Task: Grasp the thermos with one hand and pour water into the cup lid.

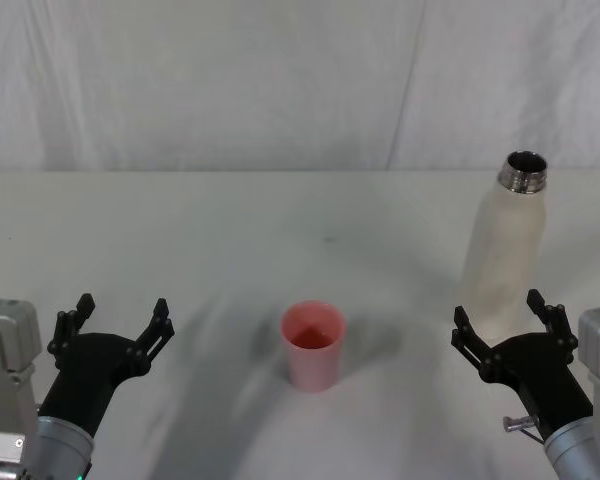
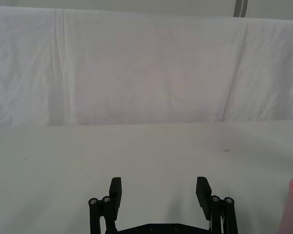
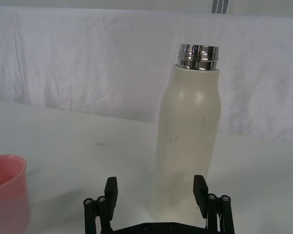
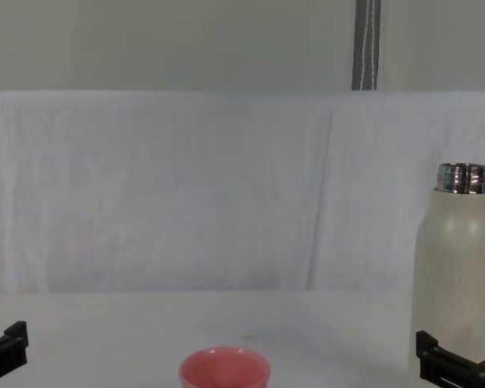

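The cream-white thermos [image 1: 505,252] stands upright at the right of the table, its steel neck open; it also rises in the right wrist view [image 3: 187,141] and in the chest view [image 4: 454,279]. My right gripper [image 1: 502,322] is open just in front of its base, fingers spread a little short of the bottle, seen close up [image 3: 155,187]. The pink cup lid sits upright at the table's middle front, also low in the chest view [image 4: 224,370] and at the edge of the right wrist view [image 3: 6,190]. My left gripper [image 1: 120,316] hangs open at the front left, nothing between its fingers [image 2: 159,190].
A white cloth covers the table [image 1: 230,230] and hangs as a backdrop behind it. Open tabletop lies between the cup lid and the thermos. A grey pole [image 4: 365,44] stands behind the backdrop.
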{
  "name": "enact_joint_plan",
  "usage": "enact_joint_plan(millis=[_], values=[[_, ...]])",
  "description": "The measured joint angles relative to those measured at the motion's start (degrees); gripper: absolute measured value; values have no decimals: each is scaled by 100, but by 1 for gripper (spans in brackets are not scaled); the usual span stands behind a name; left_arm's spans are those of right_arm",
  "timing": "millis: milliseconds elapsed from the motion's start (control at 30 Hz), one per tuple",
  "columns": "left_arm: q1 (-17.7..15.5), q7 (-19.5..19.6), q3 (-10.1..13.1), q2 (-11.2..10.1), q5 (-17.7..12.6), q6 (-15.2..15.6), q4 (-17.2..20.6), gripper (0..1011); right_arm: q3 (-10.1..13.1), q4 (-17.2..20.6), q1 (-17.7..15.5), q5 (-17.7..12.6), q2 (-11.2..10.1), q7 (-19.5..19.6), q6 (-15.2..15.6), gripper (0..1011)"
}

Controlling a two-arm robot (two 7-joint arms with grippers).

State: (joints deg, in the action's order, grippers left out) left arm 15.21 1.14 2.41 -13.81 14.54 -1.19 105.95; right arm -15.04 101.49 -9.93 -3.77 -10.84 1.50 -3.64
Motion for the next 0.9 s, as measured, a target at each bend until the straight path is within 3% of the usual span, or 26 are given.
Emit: enact_joint_plan(millis=[900], values=[[0,0,0,0,0,0,0,1001,0,0,0,0,0,0,0,1001]])
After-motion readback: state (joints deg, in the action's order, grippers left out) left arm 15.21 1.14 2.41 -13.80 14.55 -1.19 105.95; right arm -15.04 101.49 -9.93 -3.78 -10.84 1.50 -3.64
